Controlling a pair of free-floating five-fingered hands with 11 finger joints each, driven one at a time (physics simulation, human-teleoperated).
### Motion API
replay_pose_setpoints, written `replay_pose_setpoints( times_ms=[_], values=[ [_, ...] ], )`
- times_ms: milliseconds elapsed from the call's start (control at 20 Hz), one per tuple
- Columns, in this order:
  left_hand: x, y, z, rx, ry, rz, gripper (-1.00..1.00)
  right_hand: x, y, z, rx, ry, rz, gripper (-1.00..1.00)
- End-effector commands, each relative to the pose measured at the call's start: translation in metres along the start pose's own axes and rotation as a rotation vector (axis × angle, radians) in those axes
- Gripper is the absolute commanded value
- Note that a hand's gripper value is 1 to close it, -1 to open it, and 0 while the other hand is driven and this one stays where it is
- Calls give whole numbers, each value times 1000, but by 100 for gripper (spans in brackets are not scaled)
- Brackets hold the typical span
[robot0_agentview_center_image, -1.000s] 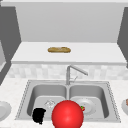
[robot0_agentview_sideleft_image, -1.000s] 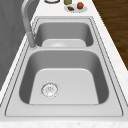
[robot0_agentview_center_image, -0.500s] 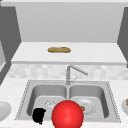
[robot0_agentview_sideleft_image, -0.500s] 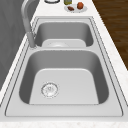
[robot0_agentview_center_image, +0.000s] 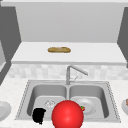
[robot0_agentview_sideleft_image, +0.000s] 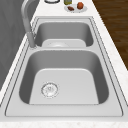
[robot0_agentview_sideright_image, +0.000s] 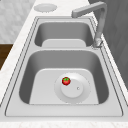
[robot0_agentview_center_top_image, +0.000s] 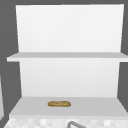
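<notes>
- Front view: black hand (robot0_agentview_center_image: 39, 115) low at the picture's left, so the left hand, in front of the sink's (robot0_agentview_center_image: 25, 96) near rim by the left basin. It is a dark blob — I cannot tell whether its fingers are apart or together.
- Just to its right sits a big red ball (robot0_agentview_center_image: 67, 114), close to the camera and covering the divider between the basins; whether hand and ball touch, I cannot tell.
- Behind the ball, a white plate (robot0_agentview_center_image: 88, 106) lies in the right basin with a small tomato (robot0_agentview_center_image: 82, 108) at its edge. The faucet (robot0_agentview_center_image: 71, 72) rises behind the divider, spout angled right. A loaf of bread (robot0_agentview_center_image: 59, 50) lies on the shelf above.
- Left side view: near basin with its drain (robot0_agentview_sideleft_image: 49, 89), the plate's rim in the far basin, and on the far counter a small dish (robot0_agentview_sideleft_image: 75, 8) holding two pieces of food.
- Right side view: the tomato rests on the plate's left part in the near basin — upright, leafy top showing. A white saucer (robot0_agentview_sideright_image: 45, 7) sits on the far counter.
- Upper view: the bread lies on the lower of two shelves, left of centre.
</notes>
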Motion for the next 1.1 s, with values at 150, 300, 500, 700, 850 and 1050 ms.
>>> replay_pose_setpoints(
  times_ms=[150, 300, 500, 700, 850, 1050],
  values=[
    [0, 0, 0, 0, 0, 0, 0, -5, -13, 6, -76, 54, -135, -100],
    [0, 0, 0, 0, 0, 0, 0, -7, -19, 11, -93, 77, -157, -100],
    [0, 0, 0, 0, 0, 0, 0, -6, -32, 20, -86, 118, -182, -100],
    [0, 0, 0, 0, 0, 0, 0, -6, -44, 32, -72, 159, -207, -100],
    [0, 0, 0, 0, 0, 0, 0, -5, -52, 41, -63, 188, -231, -100],
    [0, 0, 0, 0, 0, 0, 0, -3, -63, 50, -57, 224, -266, -100]
  ],
)
